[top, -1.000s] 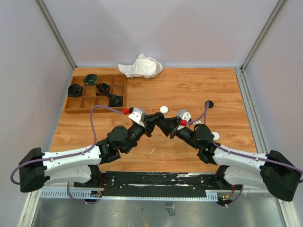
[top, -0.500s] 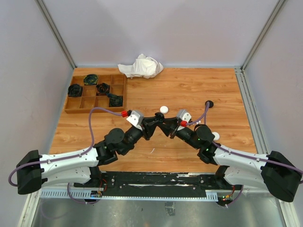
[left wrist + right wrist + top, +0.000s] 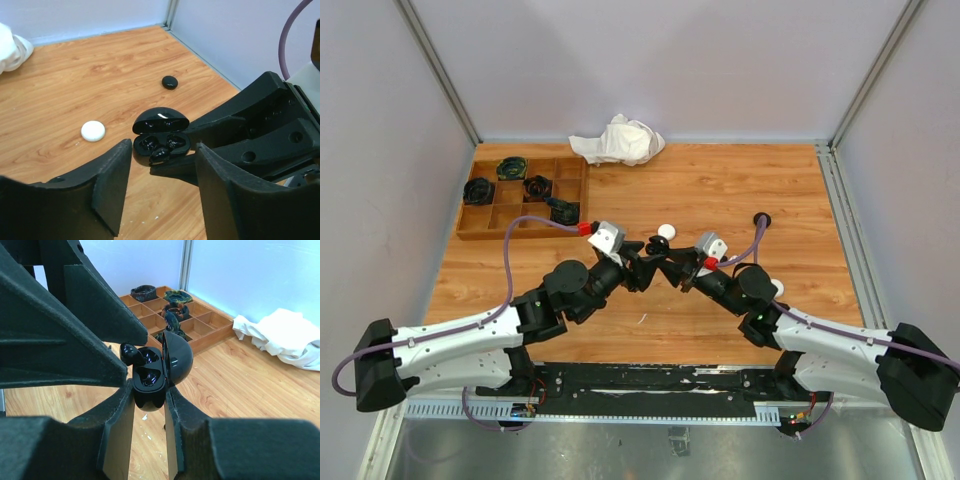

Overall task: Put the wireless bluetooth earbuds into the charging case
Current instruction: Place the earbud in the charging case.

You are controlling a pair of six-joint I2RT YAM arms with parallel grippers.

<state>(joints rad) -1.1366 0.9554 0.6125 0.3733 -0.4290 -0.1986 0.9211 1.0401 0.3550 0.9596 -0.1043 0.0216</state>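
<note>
My right gripper [image 3: 149, 395] is shut on the black charging case [image 3: 150, 377], held off the table with its domed lid [image 3: 178, 357] swung open. One black earbud [image 3: 128, 353] rests at the rim of the case's far socket and sticks out past the edge; the near socket looks hollow. In the left wrist view the same earbud [image 3: 159, 155] lies tilted on the case [image 3: 161, 137]. My left gripper [image 3: 162, 172] stands open just in front of it, touching nothing. From above, both grippers [image 3: 645, 262] [image 3: 672, 266] meet at mid-table around the case [image 3: 658, 247].
A white puck-like case [image 3: 666, 230] lies just beyond the grippers, a black one [image 3: 761, 218] to the right, another white one [image 3: 776, 288] by the right arm. A wooden compartment tray [image 3: 505, 215] with dark items sits at the back left, a crumpled white cloth [image 3: 618, 140] to its right.
My left gripper has opened and let go of the black earbud, which stays at the case's rim. The right gripper has kept its hold on the case.
</note>
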